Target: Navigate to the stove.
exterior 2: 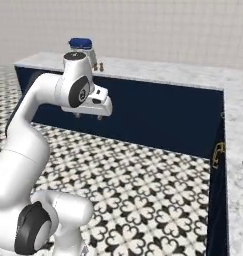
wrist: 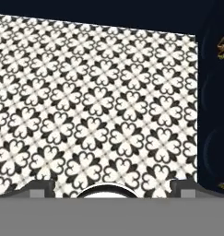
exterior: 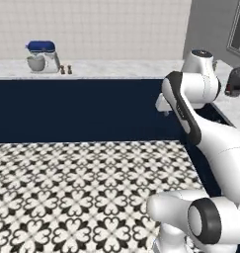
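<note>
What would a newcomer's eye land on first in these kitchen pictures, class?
Probably the bold black-and-white patterned floor spreading before the navy cabinets. Next, the white robot arm rising in the foreground, and the blue-topped stand mixer on the far marble counter.

Floor (exterior: 67, 188) looked like smooth patterned tile, black on white. Counter top (exterior 2: 183, 75) looked like pale speckled stone, matt. Cabinet fronts (exterior: 77, 111) were plain, dark navy, matt. Mixer (exterior: 42, 57) had glossy blue top. Wall (exterior: 92, 24) was finely tiled, off-white.
</note>
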